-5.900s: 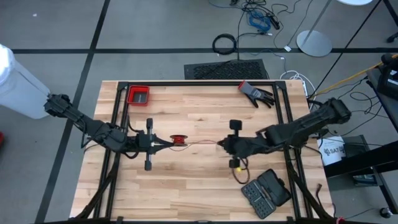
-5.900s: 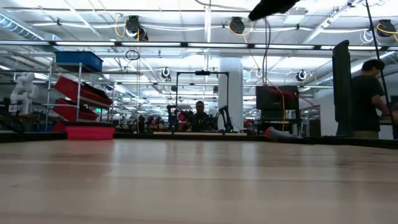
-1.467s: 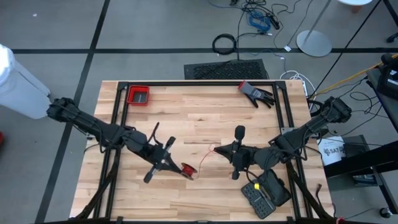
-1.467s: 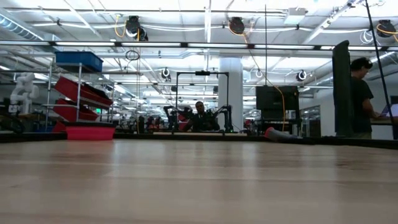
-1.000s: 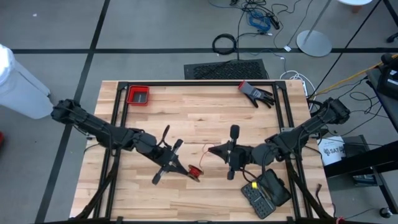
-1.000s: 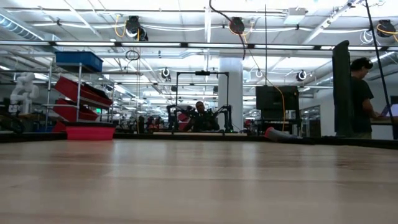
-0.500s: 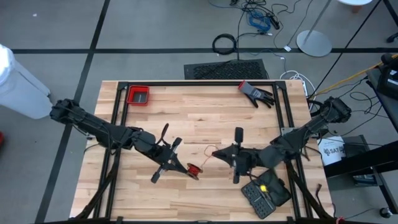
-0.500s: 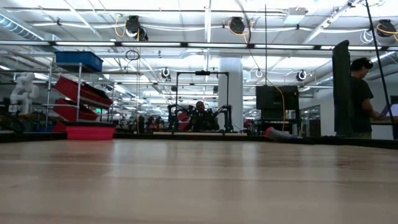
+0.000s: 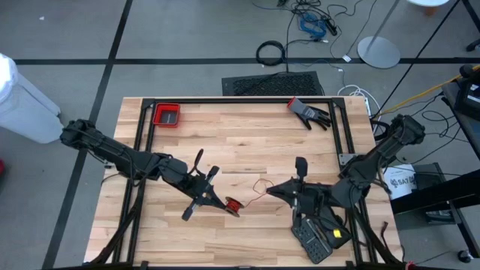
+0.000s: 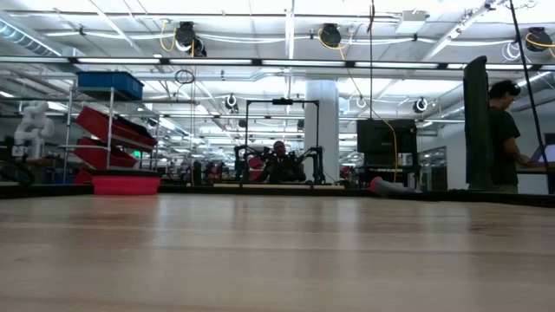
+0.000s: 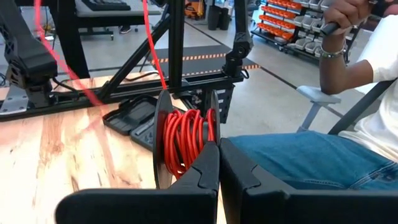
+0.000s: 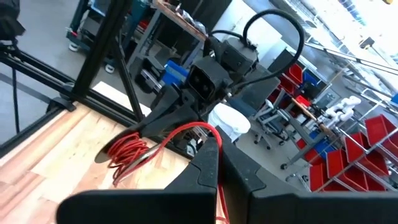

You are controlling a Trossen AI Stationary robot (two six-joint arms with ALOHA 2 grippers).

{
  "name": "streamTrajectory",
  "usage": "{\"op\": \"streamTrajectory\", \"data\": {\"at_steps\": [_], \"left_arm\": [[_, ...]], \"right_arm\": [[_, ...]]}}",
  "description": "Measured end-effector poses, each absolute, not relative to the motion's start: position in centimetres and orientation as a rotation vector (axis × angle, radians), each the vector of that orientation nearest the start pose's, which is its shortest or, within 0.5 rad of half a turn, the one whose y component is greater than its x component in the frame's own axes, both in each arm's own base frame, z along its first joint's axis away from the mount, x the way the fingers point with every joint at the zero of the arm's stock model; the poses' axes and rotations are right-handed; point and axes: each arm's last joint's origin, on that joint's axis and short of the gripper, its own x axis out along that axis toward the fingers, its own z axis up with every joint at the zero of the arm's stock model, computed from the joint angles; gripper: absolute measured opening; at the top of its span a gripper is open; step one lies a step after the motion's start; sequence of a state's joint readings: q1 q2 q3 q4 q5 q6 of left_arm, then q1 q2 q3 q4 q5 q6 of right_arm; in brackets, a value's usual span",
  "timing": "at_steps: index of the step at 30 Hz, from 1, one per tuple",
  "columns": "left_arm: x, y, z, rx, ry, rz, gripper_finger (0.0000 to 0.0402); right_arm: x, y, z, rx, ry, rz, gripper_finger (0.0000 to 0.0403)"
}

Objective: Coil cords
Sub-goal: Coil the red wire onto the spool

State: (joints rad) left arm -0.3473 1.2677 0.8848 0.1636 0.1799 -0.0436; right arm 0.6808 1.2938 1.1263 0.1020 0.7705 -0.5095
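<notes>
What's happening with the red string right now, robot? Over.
Left gripper shut on the spool. Right gripper shut on the red cord, loose loop between them. Black tool case close under right arm.

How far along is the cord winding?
Several red turns already sit on the spool, which the left gripper is shut on. The right gripper pinches the cord, a loose stretch of which has yet to be wound.

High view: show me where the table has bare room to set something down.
Bare wood lies between the red tray and the black glove, and along the near-left edge. It is crowded around the spool, both grippers and the black case.
</notes>
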Motion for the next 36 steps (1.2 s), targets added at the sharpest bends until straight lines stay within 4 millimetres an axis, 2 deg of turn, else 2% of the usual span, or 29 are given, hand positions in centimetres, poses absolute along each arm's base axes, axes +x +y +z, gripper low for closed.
{"op": "streamTrajectory", "data": {"at_steps": [6, 14, 21, 29, 36], "left_arm": [[26.3, -10.1, 30.5, -0.022, 0.203, -0.521, 0.0001], [25.6, -9.9, 31.3, -0.023, 0.17, -0.514, 0.0001], [25.5, -10.2, 31.2, -0.028, 0.182, -0.541, 0.0001], [26.3, -10.8, 30.5, -0.027, 0.179, -0.544, 0.0001], [27.1, -11.1, 29.9, -0.027, 0.173, -0.543, 0.0001]], "right_arm": [[22.8, 16.9, 37.0, -0.57, 0.097, -0.104, 0.0], [21.6, 17.6, 37.3, -0.571, 0.08, -0.058, 0.0], [21.1, 17.8, 37.7, -0.559, 0.061, -0.045, 0.0], [23.2, 16.9, 37.6, -0.515, 0.03, -0.126, 0.0], [25.4, 16.1, 36.9, -0.512, 0.009, -0.078, 0.0]]}}
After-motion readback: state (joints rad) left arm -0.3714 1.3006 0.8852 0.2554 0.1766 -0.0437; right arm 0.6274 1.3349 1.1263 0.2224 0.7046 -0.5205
